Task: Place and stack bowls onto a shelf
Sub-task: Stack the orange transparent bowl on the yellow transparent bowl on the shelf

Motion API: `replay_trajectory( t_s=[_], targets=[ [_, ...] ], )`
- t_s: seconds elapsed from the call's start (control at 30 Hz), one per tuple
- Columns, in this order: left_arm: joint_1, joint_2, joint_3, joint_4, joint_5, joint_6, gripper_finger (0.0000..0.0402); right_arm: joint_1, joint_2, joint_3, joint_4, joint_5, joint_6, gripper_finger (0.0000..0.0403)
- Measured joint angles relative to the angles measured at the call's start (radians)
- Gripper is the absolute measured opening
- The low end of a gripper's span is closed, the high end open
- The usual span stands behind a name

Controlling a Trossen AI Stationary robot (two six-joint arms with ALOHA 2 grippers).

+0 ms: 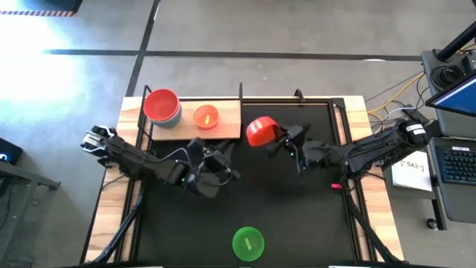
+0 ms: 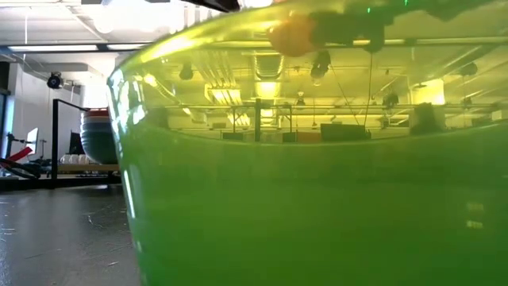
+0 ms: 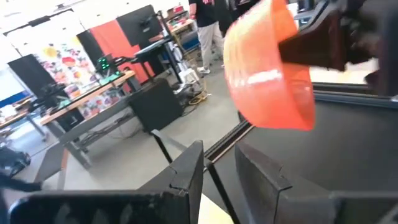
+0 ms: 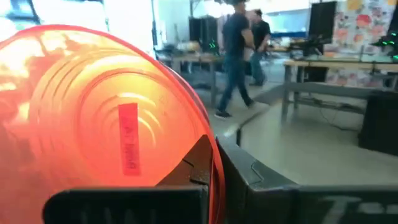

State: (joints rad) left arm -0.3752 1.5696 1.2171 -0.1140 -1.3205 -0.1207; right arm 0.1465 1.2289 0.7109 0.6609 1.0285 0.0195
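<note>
My right gripper is shut on a red-orange bowl and holds it in the air just off the right end of the wooden shelf. On the shelf stand a red bowl nested in a blue-grey one and a small orange bowl. A green bowl sits upright on the black table near its near edge and fills the low view. My left gripper hovers open in front of the shelf, its fingers apart with nothing between them. My right gripper pinches the red-orange bowl's rim, one finger inside the bowl and the other outside the wall. It comes from the table's right, roughly level. The bowl is lifted clear and tipped on its side, its opening toward the gripper.
Thin black frame posts rise at the shelf's edges. Free board shows between the orange bowl and the shelf's right end. The black table's middle lies open between the arms and the green bowl. People walk in the room beyond.
</note>
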Motion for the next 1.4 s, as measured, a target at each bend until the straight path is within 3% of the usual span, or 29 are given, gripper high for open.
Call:
replay_trajectory(
  t_s=[0.3, 0.43, 0.73, 0.97, 1.4],
  targets=[
    [0.078, 0.000, 0.031, 0.015, 0.003, 0.008, 0.0075, -0.100, 0.000, 0.008, 0.125, -0.020, -0.157, 0.0008],
    [0.134, 0.000, 0.061, 0.017, 0.019, 0.044, 0.0075, -0.178, 0.000, 0.040, 0.126, -0.093, -0.256, 0.0008],
    [0.269, 0.000, 0.065, 0.162, 0.224, 0.306, 0.0075, -0.287, 0.000, 0.093, 0.123, -0.258, -0.267, 0.0008],
    [0.349, 0.000, 0.063, 0.386, 0.440, 0.497, 0.0075, -0.357, 0.042, 0.142, 0.130, -0.327, -0.360, 0.0009],
    [0.404, -0.001, 0.063, 0.492, 0.409, 0.630, 0.0075, -0.387, 0.243, 0.346, 0.129, -0.269, -0.536, 0.0009]
  ],
)
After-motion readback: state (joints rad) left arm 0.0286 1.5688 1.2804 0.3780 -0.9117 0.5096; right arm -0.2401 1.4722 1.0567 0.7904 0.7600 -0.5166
